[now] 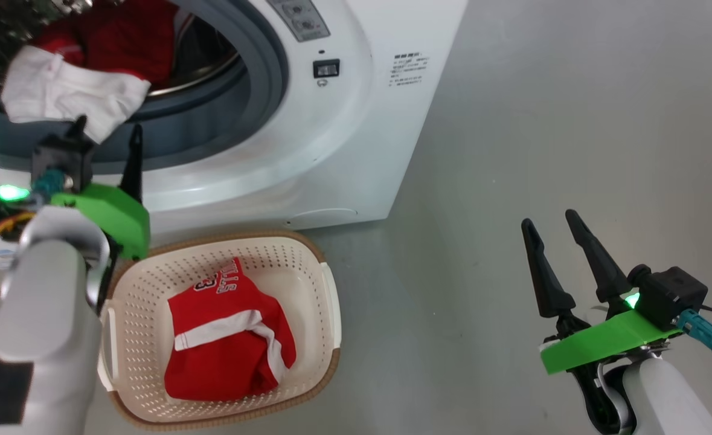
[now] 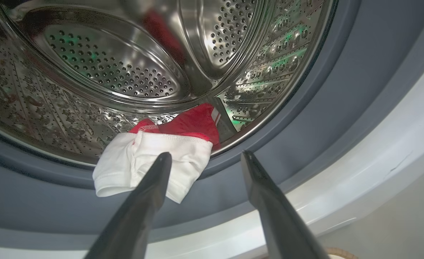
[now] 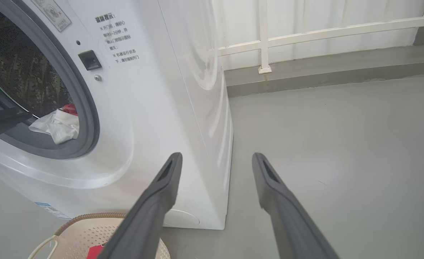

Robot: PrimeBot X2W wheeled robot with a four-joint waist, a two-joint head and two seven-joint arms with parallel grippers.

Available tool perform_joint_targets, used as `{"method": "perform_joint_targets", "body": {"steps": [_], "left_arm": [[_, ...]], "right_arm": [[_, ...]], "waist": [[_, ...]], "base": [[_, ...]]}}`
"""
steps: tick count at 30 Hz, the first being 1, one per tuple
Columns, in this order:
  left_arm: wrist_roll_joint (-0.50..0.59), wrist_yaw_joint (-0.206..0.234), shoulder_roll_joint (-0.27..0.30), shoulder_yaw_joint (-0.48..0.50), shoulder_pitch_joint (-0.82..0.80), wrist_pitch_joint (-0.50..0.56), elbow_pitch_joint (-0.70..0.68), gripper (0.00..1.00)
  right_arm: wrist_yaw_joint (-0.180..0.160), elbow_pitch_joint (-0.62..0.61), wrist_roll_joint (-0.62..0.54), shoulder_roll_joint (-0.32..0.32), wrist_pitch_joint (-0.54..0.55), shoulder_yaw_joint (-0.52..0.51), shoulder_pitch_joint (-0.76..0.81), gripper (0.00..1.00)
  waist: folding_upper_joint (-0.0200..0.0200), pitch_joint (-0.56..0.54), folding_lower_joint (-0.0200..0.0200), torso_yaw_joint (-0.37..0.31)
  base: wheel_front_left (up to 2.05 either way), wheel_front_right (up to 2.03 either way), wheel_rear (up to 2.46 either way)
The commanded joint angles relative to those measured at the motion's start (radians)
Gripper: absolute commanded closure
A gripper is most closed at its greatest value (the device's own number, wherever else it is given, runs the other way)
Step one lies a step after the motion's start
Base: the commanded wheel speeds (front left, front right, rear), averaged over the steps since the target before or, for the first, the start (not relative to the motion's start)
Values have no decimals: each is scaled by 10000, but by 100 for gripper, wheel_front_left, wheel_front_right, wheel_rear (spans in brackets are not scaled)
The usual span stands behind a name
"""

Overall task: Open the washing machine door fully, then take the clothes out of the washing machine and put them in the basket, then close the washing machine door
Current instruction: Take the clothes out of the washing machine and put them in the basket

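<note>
My left hand (image 1: 107, 127) is raised to the mouth of the washing machine (image 1: 343, 151), fingers spread wide and holding nothing. It points at a red and white garment (image 2: 125, 169) that hangs out of the steel drum (image 2: 89, 72) over the grey gasket (image 2: 323, 108). One fingertip crosses its white hem in my wrist view (whether it touches the cloth I cannot tell). That draped hem is the easiest part to pinch, so I aim there. The basket (image 1: 283, 237) sits on the floor (image 1: 513, 121) just in front of the machine, below the opening, which makes the carry short. One red jersey (image 1: 223, 338) already lies in it. My right hand (image 1: 548, 219), also spread and empty, hovers off to the side, clear of the work.
</note>
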Motion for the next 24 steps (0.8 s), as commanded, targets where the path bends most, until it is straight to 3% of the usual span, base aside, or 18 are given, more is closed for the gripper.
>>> {"method": "perform_joint_targets", "body": {"steps": [1,11,24], "left_arm": [[127,114,496,173,-348,30,-48,0],[817,499,1191,-424,-2733,481,2338,0],[897,689,1861,-669,-4504,561,4194,0]], "right_arm": [[63,-247,-37,-9,-65,205,-203,0],[63,-285,-80,136,-65,408,-683,0],[63,-370,-21,213,-65,691,-1196,0]], "waist": [[0,271,0,-143],[0,964,0,-351],[0,1791,0,-832]], "base": [[0,0,0],[0,0,0],[0,0,0]]}}
